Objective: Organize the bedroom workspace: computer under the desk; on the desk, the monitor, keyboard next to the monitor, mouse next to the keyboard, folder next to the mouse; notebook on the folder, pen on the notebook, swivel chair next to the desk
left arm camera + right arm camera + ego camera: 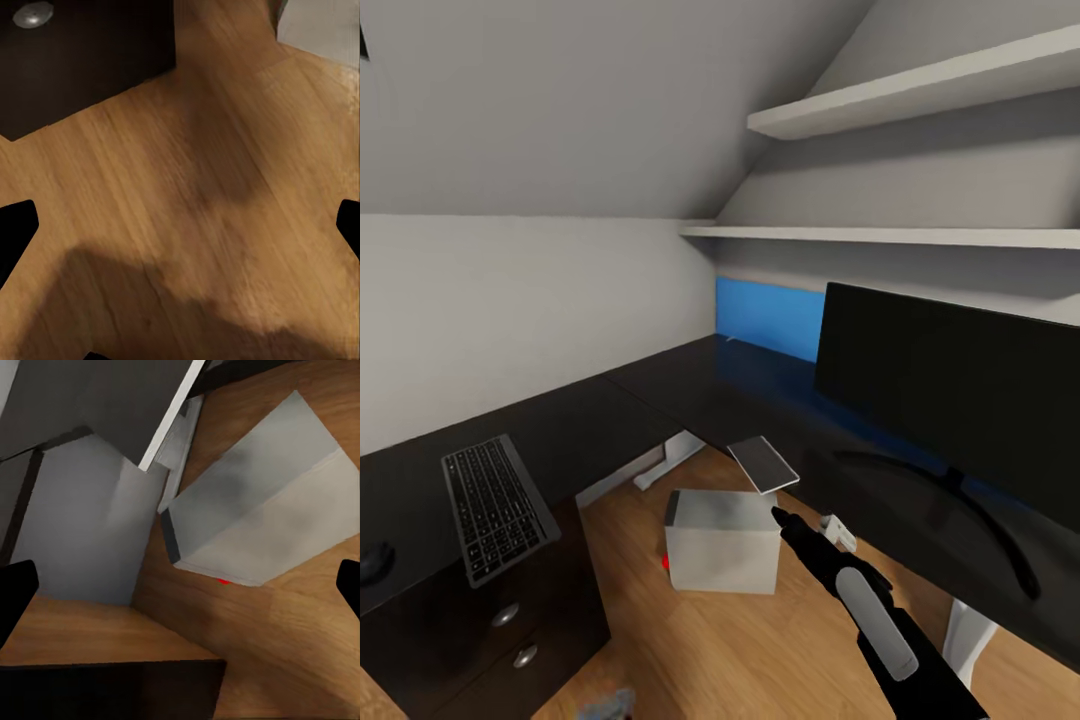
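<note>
The right gripper (780,515) reaches toward the computer (722,540), which sits on the wooden floor (760,650) in the desk's (660,385) open corner; its jaws gape wide, holding nothing. It looks set to nudge the tower farther under, needing a firm contact first.

The bench (660,395) runs in an L round the corner. The keyboard (495,508) lies on its left wing, over the drawers (510,620), with a mouse (375,562) just left of it. The monitor (950,395) stands on the right wing. The computer (722,542) sits on the floor (760,650) in the L's inner angle, before the bench. Two shelves (920,235) hang above the monitor.
</note>
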